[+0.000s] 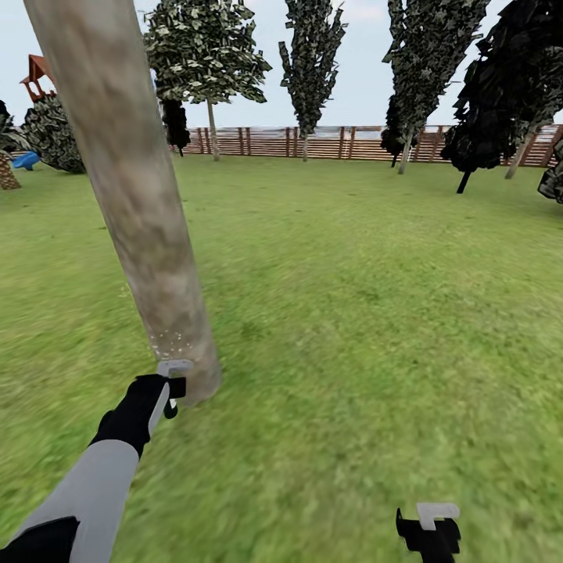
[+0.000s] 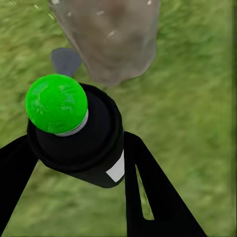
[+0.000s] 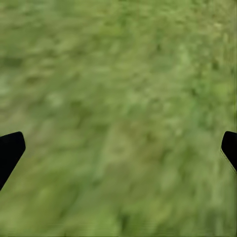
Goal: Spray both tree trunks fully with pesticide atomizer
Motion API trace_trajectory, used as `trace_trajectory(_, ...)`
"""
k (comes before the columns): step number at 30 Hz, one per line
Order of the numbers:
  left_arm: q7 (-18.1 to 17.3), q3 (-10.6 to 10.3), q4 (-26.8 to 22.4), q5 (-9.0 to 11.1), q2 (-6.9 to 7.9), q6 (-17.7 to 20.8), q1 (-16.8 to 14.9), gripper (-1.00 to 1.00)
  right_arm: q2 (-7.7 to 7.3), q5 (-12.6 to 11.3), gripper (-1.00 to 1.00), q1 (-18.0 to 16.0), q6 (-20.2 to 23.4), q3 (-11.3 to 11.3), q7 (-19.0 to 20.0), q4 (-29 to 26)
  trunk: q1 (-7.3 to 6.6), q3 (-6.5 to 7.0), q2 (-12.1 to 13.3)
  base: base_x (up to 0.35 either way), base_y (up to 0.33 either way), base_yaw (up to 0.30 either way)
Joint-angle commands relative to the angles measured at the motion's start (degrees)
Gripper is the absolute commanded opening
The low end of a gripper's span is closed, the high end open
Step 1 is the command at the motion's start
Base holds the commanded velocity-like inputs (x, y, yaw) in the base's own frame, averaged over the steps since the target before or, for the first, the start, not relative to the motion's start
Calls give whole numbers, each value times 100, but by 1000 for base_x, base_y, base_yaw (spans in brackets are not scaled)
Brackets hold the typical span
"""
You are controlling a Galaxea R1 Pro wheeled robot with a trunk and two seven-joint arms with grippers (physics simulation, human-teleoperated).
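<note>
A thick pale grey-brown tree trunk [image 1: 133, 195] leans across the left of the head view, with its base close in front of me. White specks dot its lower part. My left gripper [image 1: 173, 386] is right at the base of the trunk [image 2: 106, 39], shut on the pesticide atomizer [image 2: 84, 143]. The atomizer is a dark cylinder with a round green top. A second tree [image 1: 209, 86] with a thin pale trunk stands far back by the fence. At the lower right, my right gripper [image 1: 428, 522] hangs open over grass [image 3: 118, 98], holding nothing.
Green lawn [image 1: 360, 313] stretches to a brown slatted fence [image 1: 344, 142]. Dark narrow trees [image 1: 313, 55] line the back and right. The atomizer's small grey nozzle shows beside the trunk base. A red play structure [image 1: 35, 78] stands at the far left.
</note>
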Motion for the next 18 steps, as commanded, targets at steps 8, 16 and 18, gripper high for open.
trace_trajectory(8,-17,11,-9,-50,30,29,-3,-100,1,60,100,-5,-19,-38,-18,9,1,-5,-2,66,-254,0)
trace_trajectory(16,-13,27,-21,-50,40,29,-8,-100,1,60,100,-5,-19,-38,-18,9,1,-5,-2,1,-271,150)
trace_trajectory(18,-9,28,-70,-50,47,29,-11,-100,1,60,100,-5,-19,-38,-18,9,1,-5,-2,52,-269,271)
